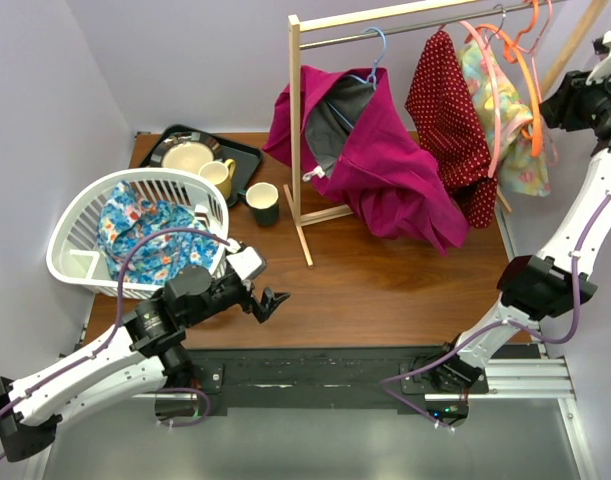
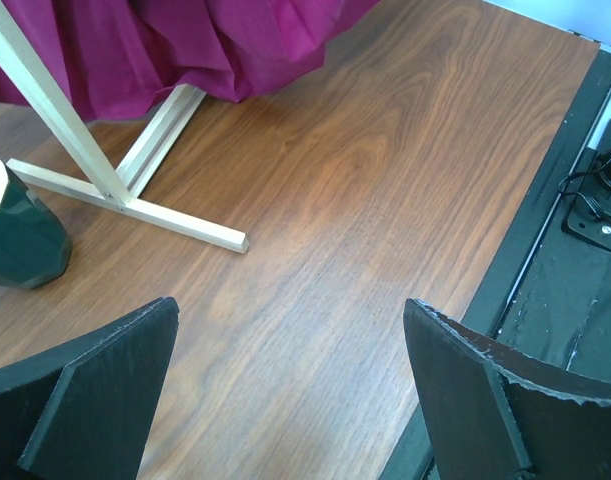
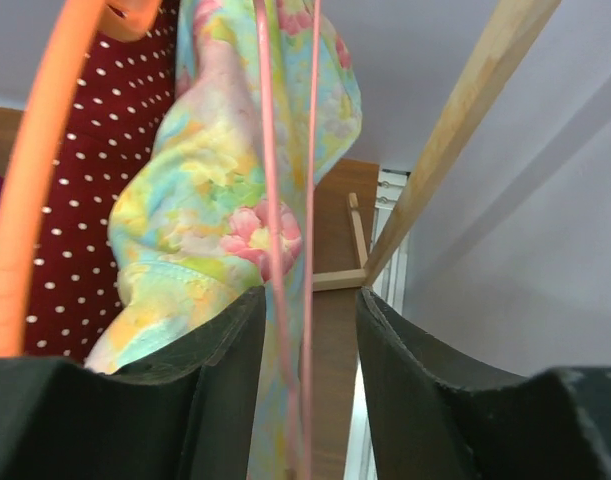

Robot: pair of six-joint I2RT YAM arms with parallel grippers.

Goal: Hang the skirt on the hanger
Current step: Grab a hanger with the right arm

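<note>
Pink hanger (image 3: 313, 150) at 2 o'clock hangs beside the floral skirt (image 3: 215, 230), judged light, limp and slippery, best held at the waistband; right end effector (image 3: 310, 300) parted around the wire, left end effector (image 2: 290, 310) wide open.

No writing, label, brand mark, number or sign could be read on anything in the three views.

white plastic basket (image 1: 70, 262) is sitting left of the wooden clothes rack (image 1: 295, 120), pastel floral skirt (image 1: 518, 160) hanging on it.
</note>
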